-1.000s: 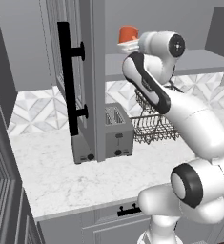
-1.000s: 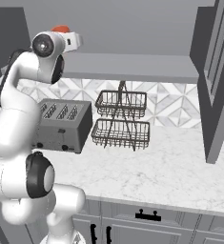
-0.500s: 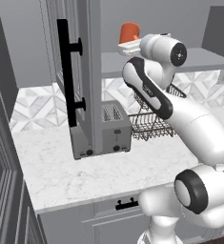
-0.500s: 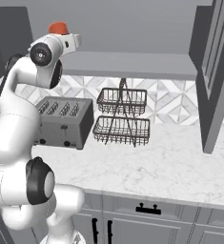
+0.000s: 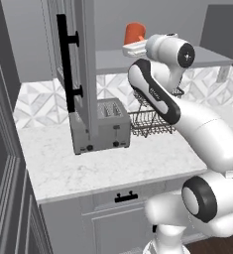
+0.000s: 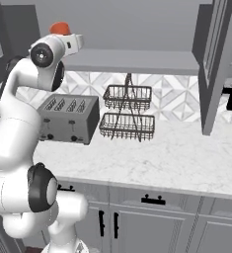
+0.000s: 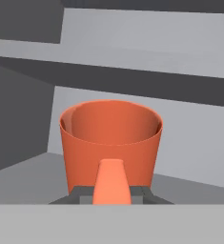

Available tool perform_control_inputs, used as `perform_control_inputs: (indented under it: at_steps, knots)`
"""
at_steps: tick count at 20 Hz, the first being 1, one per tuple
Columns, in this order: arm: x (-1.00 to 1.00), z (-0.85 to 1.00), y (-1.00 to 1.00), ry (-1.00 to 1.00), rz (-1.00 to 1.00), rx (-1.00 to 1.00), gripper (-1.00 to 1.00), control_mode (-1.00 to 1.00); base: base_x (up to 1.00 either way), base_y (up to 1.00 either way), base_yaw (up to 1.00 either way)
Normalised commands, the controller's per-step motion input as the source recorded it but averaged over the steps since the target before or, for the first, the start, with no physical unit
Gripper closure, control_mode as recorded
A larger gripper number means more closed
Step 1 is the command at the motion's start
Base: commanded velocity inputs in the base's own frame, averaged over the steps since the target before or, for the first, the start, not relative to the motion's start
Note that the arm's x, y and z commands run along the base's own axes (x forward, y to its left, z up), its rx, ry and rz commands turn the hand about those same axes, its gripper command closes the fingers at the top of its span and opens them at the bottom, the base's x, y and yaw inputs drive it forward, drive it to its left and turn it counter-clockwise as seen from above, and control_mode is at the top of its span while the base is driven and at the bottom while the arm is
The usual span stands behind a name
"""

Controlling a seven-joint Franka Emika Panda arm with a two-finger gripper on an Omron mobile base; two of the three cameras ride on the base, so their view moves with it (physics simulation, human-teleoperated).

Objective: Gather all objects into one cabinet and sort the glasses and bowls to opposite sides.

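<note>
An orange-red mug (image 7: 111, 138) stands upright with its handle (image 7: 112, 183) pointing at the camera. My gripper (image 7: 112, 196) is shut on that handle, a dark fingertip (image 7: 80, 193) on each side of it. From the left base view the mug (image 5: 135, 32) sits on top of the gripper (image 5: 131, 48), high up beside a grey shelf (image 5: 113, 59). The right base view has the mug (image 6: 60, 28) above the gripper (image 6: 74, 42) at the shelf's left end. The open cabinet is in view, the bowls are out of view.
An open grey door with a black bar handle (image 5: 68, 62) hangs left of the mug. On the marble counter (image 6: 152, 158) stand a silver toaster (image 6: 68, 118) and a two-tier wire rack (image 6: 127, 113). Another open door (image 6: 213, 64) hangs at the right.
Both base views have shifted a little, so the base has driven. The mug stays in the shut gripper at the same height by the shelf.
</note>
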Motion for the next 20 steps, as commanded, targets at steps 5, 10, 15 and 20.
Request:
perform_control_inputs:
  at_steps: [5, 10, 15, 20]
  knots:
    - [0.0, 0.0, 0.0, 0.0, 0.0, 0.0, 1.0, 1.0, -0.36, -0.21, -0.11]
    - [0.0, 0.0, 0.0, 0.0, 0.0, 0.0, 1.0, 1.0, -0.19, -0.15, -0.18]
    - [0.0, 0.0, 0.0, 0.0, 0.0, 0.0, 1.0, 1.0, -0.11, -0.08, -0.21]
    - [0.0, 0.0, 0.0, 0.0, 0.0, 0.0, 1.0, 1.0, -0.19, -0.05, -0.17]
